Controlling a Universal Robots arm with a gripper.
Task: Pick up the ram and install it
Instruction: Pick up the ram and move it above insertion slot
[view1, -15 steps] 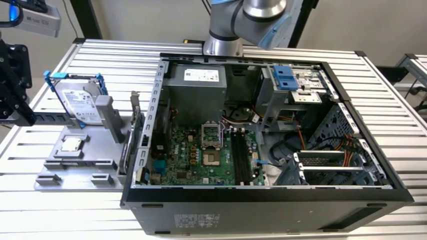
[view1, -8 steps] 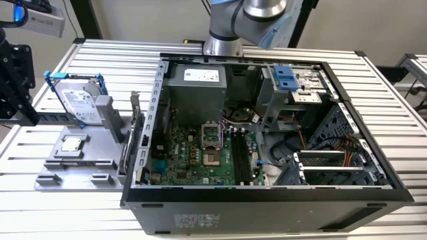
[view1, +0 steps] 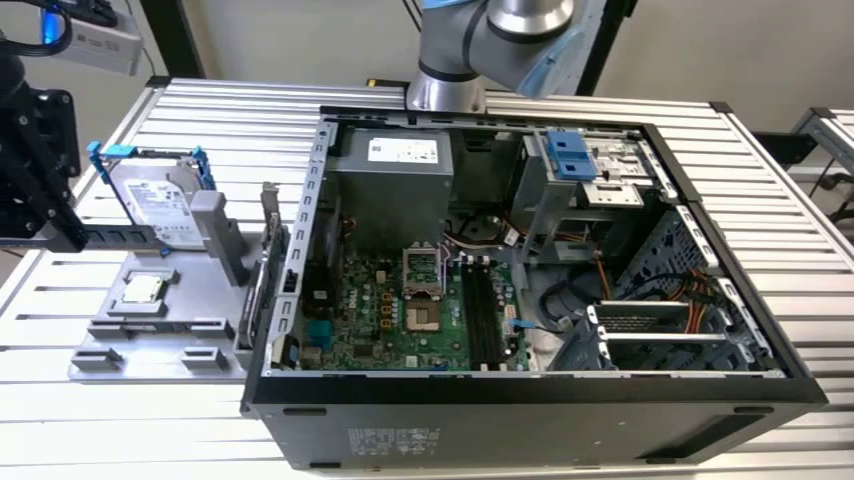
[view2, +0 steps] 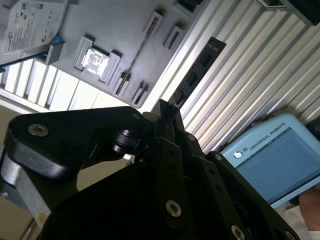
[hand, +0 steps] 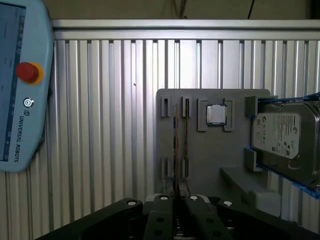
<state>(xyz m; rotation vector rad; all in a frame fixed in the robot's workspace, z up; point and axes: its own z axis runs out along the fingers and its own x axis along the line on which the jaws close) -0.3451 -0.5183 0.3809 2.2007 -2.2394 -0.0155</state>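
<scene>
Black fingers (hand: 160, 216) sit closed on a ram stick, apart from the other ram (hand: 176, 145), which stands on edge in a grey tray (hand: 235, 150) beside the chip (hand: 216, 114), toward the counter (view1: 200, 110) edge on the exterior view's left.

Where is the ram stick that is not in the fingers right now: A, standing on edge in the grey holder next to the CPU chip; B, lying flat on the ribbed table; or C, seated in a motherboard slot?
A: in the first wrist view that ram stands edge-on in the slotted posts of the grey holder, beside the CPU chip.
</scene>
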